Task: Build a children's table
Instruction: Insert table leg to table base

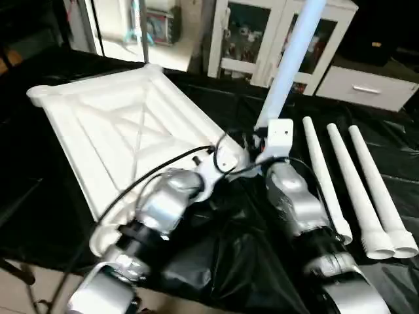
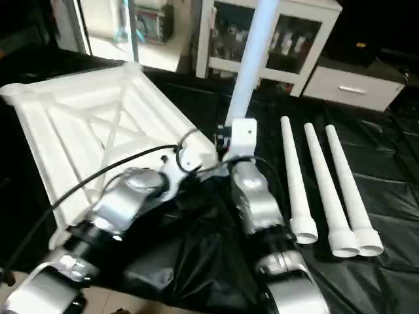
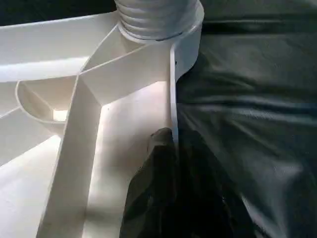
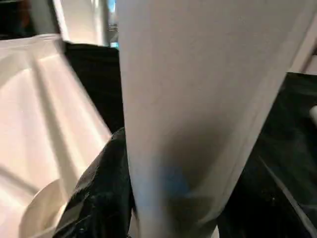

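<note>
The children's table top [image 1: 118, 124] lies upside down on the left of the black-covered table, its X-ribs facing up. One white leg [image 1: 291, 59] stands upright in the near right corner socket, and its ribbed base [image 3: 158, 20] shows seated there. My right gripper [image 4: 173, 198] is shut on this leg low down, a black finger [image 4: 99, 198] on either side. My left gripper [image 3: 171, 148] is shut on the top's rim wall just beside that socket. Three more legs [image 1: 357, 190] lie side by side on the right.
A black sheet [image 1: 229, 261] covers the work table, wrinkled near the front edge. White cabinets with glass doors [image 1: 262, 33] and a drawer unit [image 1: 366, 85] stand behind the table. My silver forearms cross the foreground.
</note>
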